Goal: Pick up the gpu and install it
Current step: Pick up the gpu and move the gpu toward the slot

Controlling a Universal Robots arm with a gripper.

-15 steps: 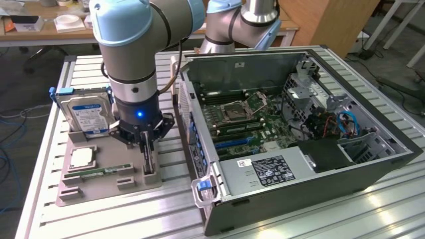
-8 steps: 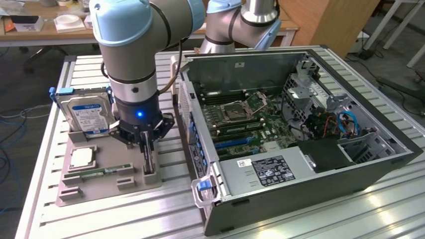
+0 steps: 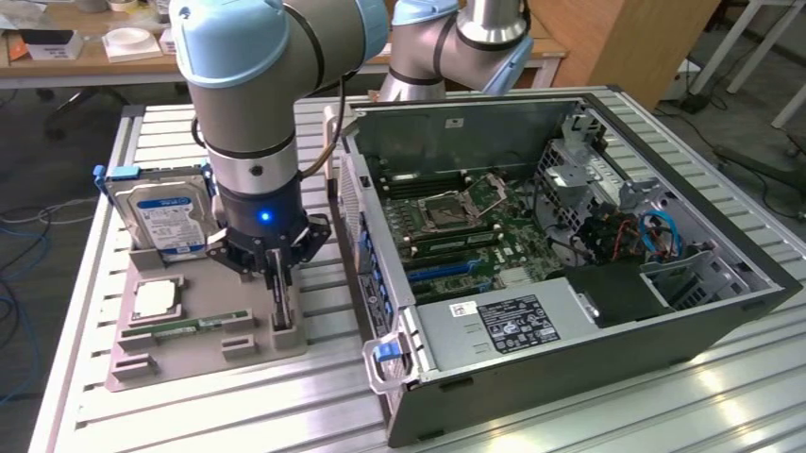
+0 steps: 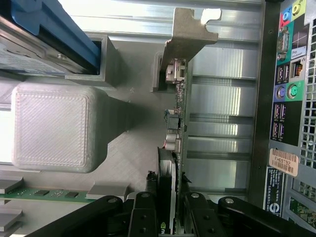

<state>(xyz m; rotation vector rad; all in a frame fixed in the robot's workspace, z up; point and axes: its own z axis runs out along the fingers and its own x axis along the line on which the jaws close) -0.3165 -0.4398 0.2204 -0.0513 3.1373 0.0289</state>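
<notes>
Worktop (image 3: 189, 415): slatted metal, bare along the near edge in the exterior view.

Grey moulded holder (image 3: 176, 357) sits on it, toward the exterior view's left. Its near slots carry a narrow green memory stick (image 3: 189, 326) standing on its long edge and, just behind that, a square processor chip (image 3: 154, 299).

The gpu (image 3: 279, 304) stands on edge in a slot at the holder's side nearest the computer case (image 3: 655, 321). Seated in the holder, not lifted clear as far as I can see. In the wrist view the gpu (image 4: 177, 98) shows edge-on, with its silver end bracket (image 4: 190, 34) at the far end.

The hand (image 3: 274, 274) is directly over the gpu, with the arm (image 3: 252, 113) upright above it. In the wrist view the hand (image 4: 169, 200) straddles the card. The black fingers (image 4: 144, 217) are narrowed to the card's thickness, one on each face, pressed against it. Reads as a grip on the gpu.

Behind the hand, a silver hard drive (image 3: 161, 222) with a blue label stands upright at the back of the holder.

The computer case lies on its side with the side panel off, just beside the holder. The green motherboard (image 3: 478, 236) is exposed, with a labelled power supply box (image 3: 504, 326) at the near end. The rear ports (image 4: 284, 94) face the holder.

Farthest back is a wooden desk (image 3: 75, 61) with small items on it.
</notes>
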